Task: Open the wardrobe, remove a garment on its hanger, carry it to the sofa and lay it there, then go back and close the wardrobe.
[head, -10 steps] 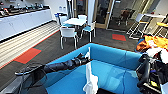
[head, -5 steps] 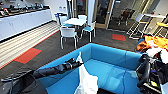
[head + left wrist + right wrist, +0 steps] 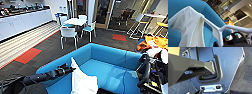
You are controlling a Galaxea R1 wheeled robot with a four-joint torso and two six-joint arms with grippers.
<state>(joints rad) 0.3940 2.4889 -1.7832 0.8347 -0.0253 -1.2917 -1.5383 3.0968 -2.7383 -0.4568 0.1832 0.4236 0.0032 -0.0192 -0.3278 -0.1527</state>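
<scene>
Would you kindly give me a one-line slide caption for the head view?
Left arm holds the white T-shirt over the blue sofa, white chairs behind.

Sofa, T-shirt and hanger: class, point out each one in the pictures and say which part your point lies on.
sofa (image 3: 110, 56), head view, on the curved blue back.
T-shirt (image 3: 82, 81), head view, on the hanging white fabric.
hanger (image 3: 209, 23), left wrist view, on its sloping white shoulder.

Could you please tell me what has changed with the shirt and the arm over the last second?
The left arm has drawn back and down toward the camera, so the garment on its hanger now hangs lower, over the near part of the sofa seat. The arm still carries the hanger; the sofa, white chairs and table stayed put.
</scene>
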